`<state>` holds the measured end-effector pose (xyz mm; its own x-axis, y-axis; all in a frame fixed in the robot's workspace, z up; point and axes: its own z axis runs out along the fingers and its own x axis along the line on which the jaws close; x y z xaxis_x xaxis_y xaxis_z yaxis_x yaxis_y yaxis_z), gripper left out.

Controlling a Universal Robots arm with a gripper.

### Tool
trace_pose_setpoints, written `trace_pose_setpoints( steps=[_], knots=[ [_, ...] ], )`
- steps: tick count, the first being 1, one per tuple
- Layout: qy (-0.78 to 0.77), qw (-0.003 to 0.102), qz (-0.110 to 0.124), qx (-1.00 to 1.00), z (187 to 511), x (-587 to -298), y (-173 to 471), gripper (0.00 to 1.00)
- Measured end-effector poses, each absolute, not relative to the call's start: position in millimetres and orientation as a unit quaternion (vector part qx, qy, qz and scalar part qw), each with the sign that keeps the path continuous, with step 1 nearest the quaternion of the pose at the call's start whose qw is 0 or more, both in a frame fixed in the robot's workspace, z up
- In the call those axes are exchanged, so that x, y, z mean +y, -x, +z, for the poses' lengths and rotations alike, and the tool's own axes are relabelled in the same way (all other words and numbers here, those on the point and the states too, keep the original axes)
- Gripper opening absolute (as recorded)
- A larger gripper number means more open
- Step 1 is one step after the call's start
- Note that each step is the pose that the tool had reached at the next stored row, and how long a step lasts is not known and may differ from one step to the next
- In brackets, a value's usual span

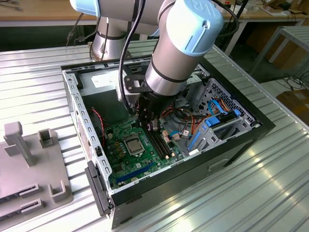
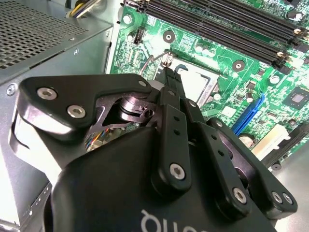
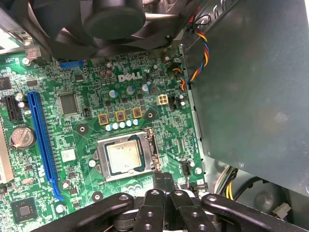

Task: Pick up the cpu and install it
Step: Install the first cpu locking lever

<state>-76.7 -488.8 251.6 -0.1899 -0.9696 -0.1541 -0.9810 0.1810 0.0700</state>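
The cpu (image 3: 124, 156) is a small flat square chip with a dull silver-grey metal top, lying level inside the socket frame on the green motherboard. In the exterior view it (image 1: 133, 144) sits at about 7 o'clock from the arm's wrist, inside the open case, nothing touching it
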Motion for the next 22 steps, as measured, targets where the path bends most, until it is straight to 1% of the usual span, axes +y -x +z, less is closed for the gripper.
trace_pose_setpoints(
  steps=[11, 17, 22],
  knots=[
    [0.635, 0.037, 0.076, 0.767, 251.6, -489.0, 75.8, 0.11],
    [0.635, 0.037, 0.076, 0.767, 250.4, -489.0, 54.2, 0.11],
    [0.635, 0.037, 0.076, 0.768, 255.2, -484.6, 53.9, 0.11]
  ],
)
